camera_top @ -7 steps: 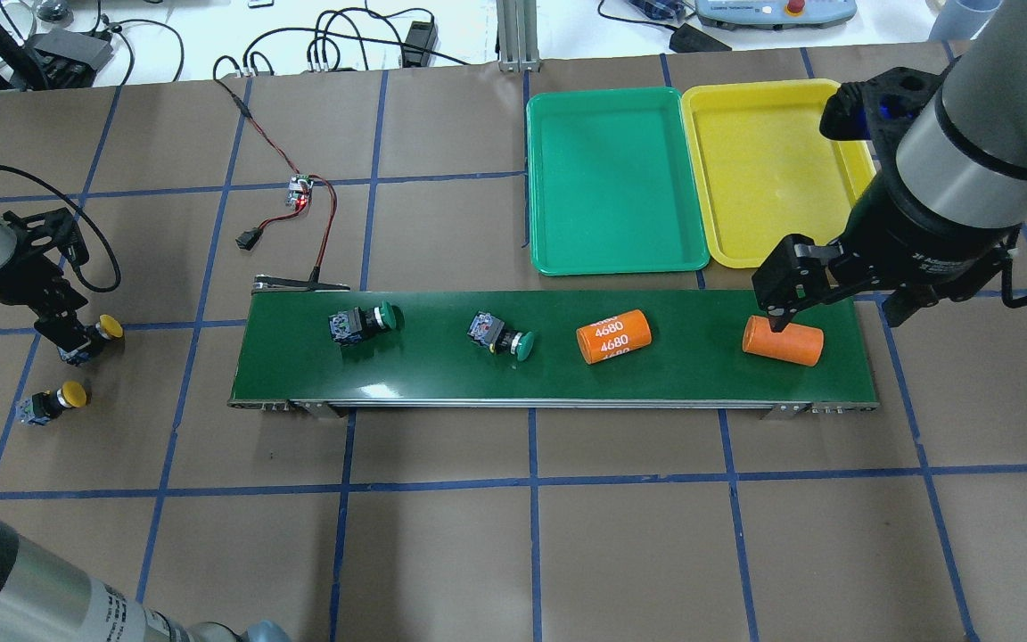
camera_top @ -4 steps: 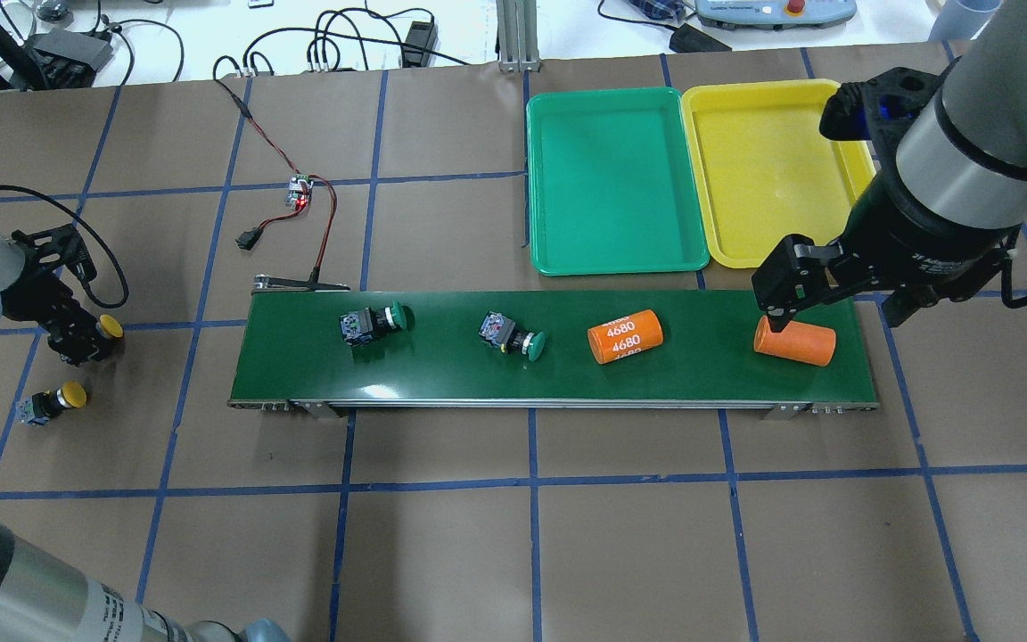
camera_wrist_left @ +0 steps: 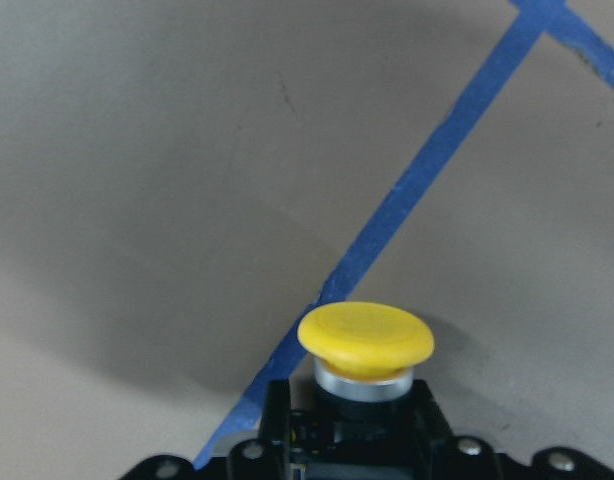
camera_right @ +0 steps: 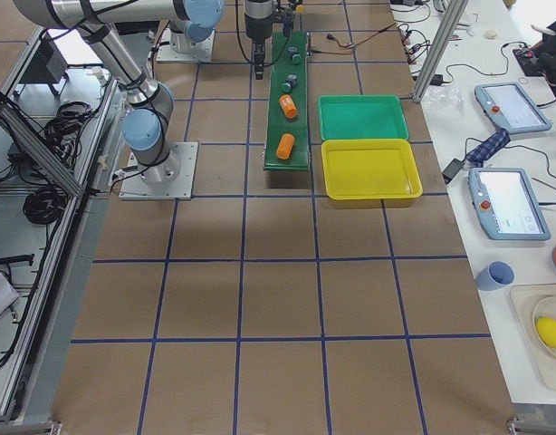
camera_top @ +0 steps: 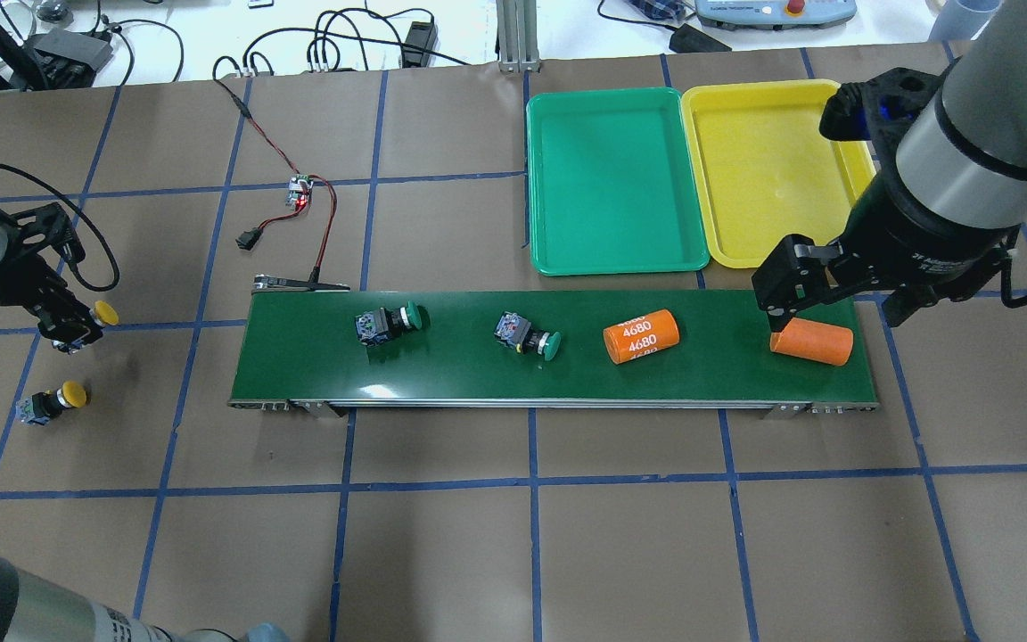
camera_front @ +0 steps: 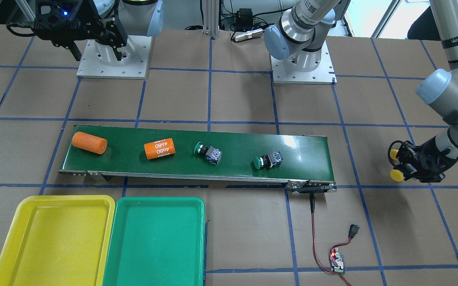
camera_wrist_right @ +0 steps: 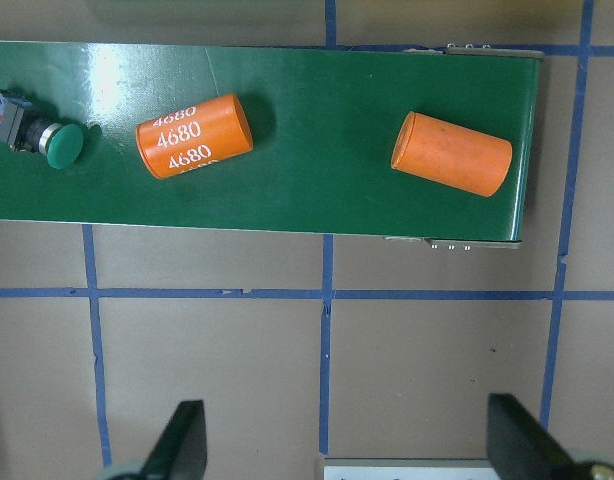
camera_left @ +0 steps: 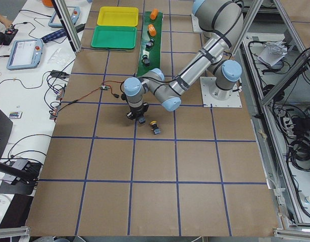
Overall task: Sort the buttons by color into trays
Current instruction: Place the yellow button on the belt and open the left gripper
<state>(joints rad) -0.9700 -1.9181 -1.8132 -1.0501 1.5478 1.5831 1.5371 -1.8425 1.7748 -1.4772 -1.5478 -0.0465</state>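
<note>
My left gripper (camera_top: 75,328) is shut on a yellow button (camera_top: 104,312), off the belt's left end; the left wrist view shows its cap (camera_wrist_left: 365,338) between my fingers. A second yellow button (camera_top: 63,397) lies on the table beside it. Two green buttons (camera_top: 389,323) (camera_top: 527,334) lie on their sides on the dark-green conveyor belt (camera_top: 478,374). My right gripper (camera_top: 834,303) is open and empty above the belt's right end; its fingers (camera_wrist_right: 187,440) stand wide apart. The green tray (camera_top: 616,178) and the yellow tray (camera_top: 772,169) lie side by side beyond the belt, both empty.
Two orange cylinders lie on the belt, one printed 4680 (camera_top: 641,336) and a plain one (camera_top: 812,343) under my right gripper. A small circuit board with red-black wires (camera_top: 299,192) lies behind the belt's left end.
The buttons and cylinders on the belt have moved to the right. My left gripper has shifted slightly with the yellow button in it. The right arm has not moved.
</note>
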